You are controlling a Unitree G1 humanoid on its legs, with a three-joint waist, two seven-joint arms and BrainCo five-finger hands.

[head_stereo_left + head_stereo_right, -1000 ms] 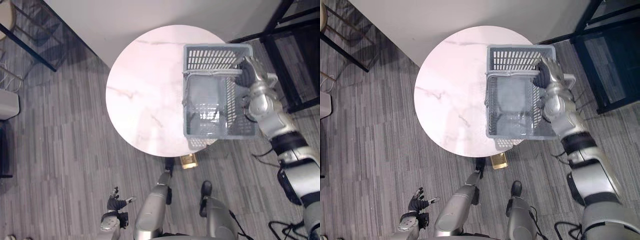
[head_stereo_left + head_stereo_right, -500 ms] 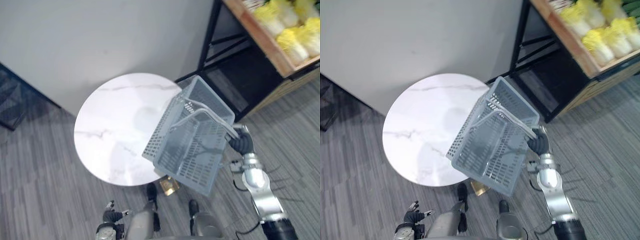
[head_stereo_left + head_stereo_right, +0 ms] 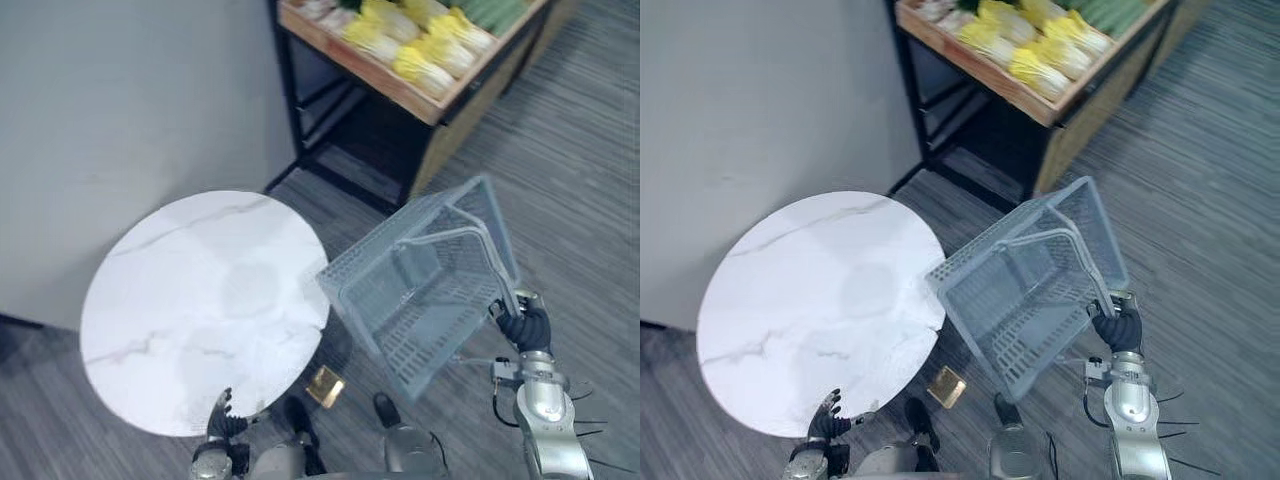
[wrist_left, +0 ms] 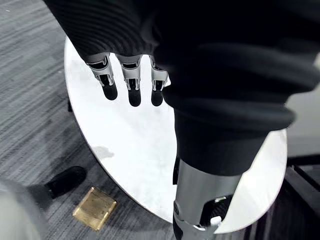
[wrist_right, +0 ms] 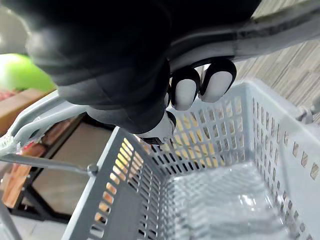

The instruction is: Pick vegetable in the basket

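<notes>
An empty grey plastic basket (image 3: 420,290) hangs tilted in the air to the right of the round table, off the floor. My right hand (image 3: 524,326) is shut on the basket's handle (image 5: 260,35) at the lower right; its fingers curl round the bar in the right wrist view. Yellow and green vegetables (image 3: 425,45) lie on a wooden shelf (image 3: 400,95) at the top of the eye views, well away from the basket. My left hand (image 3: 222,420) hangs low beside the table's near edge, fingers straight and holding nothing.
A round white marble table (image 3: 205,310) stands at the left, against a grey wall. The shelf stands on a black metal frame (image 3: 300,110). A small brass square (image 3: 326,385) lies on the grey carpet under the table's edge.
The camera has swung right, bringing the vegetable shelf nearer. The basket has been carried off the table and away to the right, still held by my right hand.
</notes>
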